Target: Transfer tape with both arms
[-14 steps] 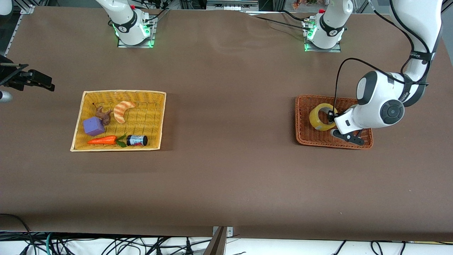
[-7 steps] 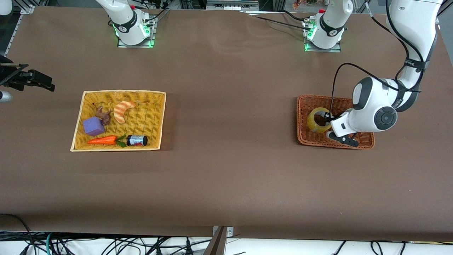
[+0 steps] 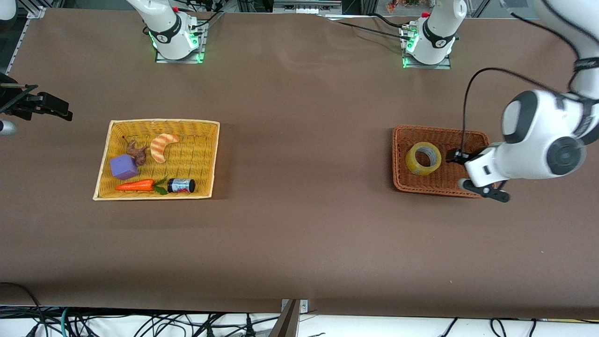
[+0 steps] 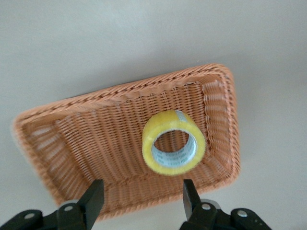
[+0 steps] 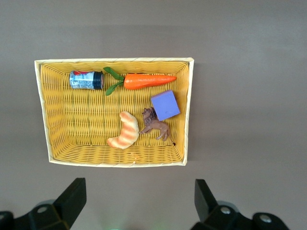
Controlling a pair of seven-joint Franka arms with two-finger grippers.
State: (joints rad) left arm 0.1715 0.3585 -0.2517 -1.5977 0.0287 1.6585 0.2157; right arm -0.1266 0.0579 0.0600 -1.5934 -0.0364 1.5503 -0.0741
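Facing the arms, the front view shows the yellowish translucent tape roll (image 3: 423, 158) lying in a brown wicker tray (image 3: 403, 183) on the brown table (image 3: 299, 243); the left gripper (image 3: 477, 177) hangs over the tray's edge. The left wrist view shows its jaws spread, empty. The right wrist view shows the right gripper (image 5: 136, 199), jaws spread, above a yellow wicker basket (image 5: 188, 110) holding a carrot toy (image 5: 144, 80), purple block (image 5: 165, 105) and croissant toy (image 5: 125, 130).

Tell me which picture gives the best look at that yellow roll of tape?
The left wrist view: the tape fills the middle, its hole and inner core plain, lying in the brown basket. The front view shows it smaller, beside the left tool. The right wrist view does not show it.
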